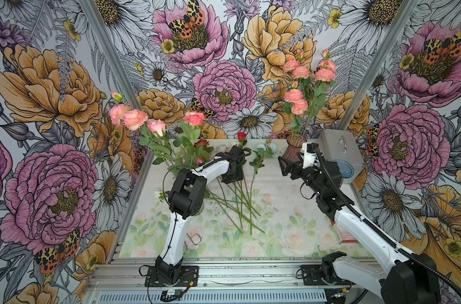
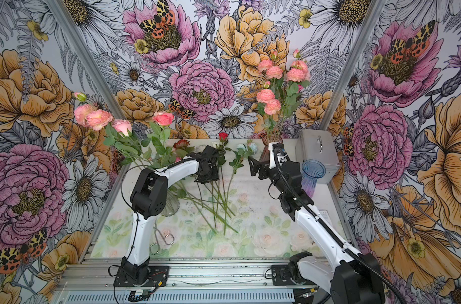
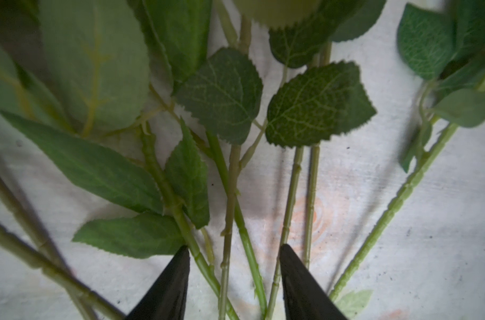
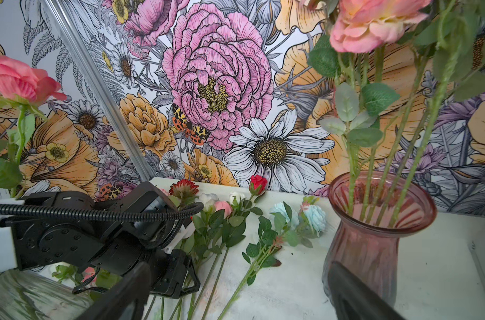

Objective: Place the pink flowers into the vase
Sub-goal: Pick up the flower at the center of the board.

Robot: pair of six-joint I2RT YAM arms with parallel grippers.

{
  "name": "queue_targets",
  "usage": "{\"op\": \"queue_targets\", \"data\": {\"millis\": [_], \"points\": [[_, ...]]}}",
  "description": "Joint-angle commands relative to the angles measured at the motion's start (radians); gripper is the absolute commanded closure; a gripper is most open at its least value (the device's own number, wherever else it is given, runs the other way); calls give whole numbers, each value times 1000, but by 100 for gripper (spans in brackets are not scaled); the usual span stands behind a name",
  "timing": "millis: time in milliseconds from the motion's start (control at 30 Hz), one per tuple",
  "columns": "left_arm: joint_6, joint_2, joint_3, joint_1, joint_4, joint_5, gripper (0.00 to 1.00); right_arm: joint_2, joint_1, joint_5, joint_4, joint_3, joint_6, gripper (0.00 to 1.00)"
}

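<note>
Top view: my left pincer (image 1: 233, 171) is low over loose stems (image 1: 240, 205) on the table (image 1: 290, 210). My right pincer (image 1: 287, 165) hangs near the vase (image 1: 292, 152), which holds pink flowers (image 1: 300, 72).
Left wrist: jaws apart, several stems between them, none clamped.
Right wrist: jaws wide and empty, vase (image 4: 368, 249) just beside.

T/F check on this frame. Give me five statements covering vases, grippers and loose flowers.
1. The pink vase holds pink flowers. True.
2. The right gripper grips a flower. False: it is open and empty, beside the pink vase.
3. The left gripper has loose stems between its open jaws, on the table. True.
4. The red rose stands in the pink vase. False: it lies on the table by the back wall.
5. Scissors lie beside the left arm. True.
</note>
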Motion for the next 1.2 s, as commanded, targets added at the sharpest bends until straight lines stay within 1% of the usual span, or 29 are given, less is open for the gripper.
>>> {"op": "queue_targets", "data": {"millis": [0,67,167,467,533,600,633,767,800,833,900,967,1133,1167], "points": [[25,11,26,7,0,-12,50,9,28,-22,-1,22,-7,1],[28,15,29,7,0,-9,52,17,49,-15,-23,30,-21,1],[38,25,36,7,0,0,60,30,68,-14,-49,39,-24,1],[55,24,35,11,0,-4,62,59,93,-4,-42,31,-15,1],[60,33,39,15,1,-5,64,60,93,0,-36,31,-12,1],[62,40,42,15,0,-4,70,61,95,-1,-34,31,-12,1],[64,41,46,17,0,-5,72,63,95,-1,-34,30,-13,1],[71,52,56,15,1,-11,72,63,95,7,-35,25,-15,1],[71,52,58,16,0,-12,74,64,95,8,-35,26,-14,1],[71,54,58,16,0,-12,77,62,95,10,-35,24,-14,1],[72,55,59,16,0,-12,79,65,95,9,-34,24,-13,1],[74,55,58,15,0,-12,84,65,95,8,-33,22,-13,1],[76,51,54,15,0,-10,91,67,95,10,-25,20,0,1],[76,49,53,17,1,-11,94,68,95,8,-22,20,3,1]]}}
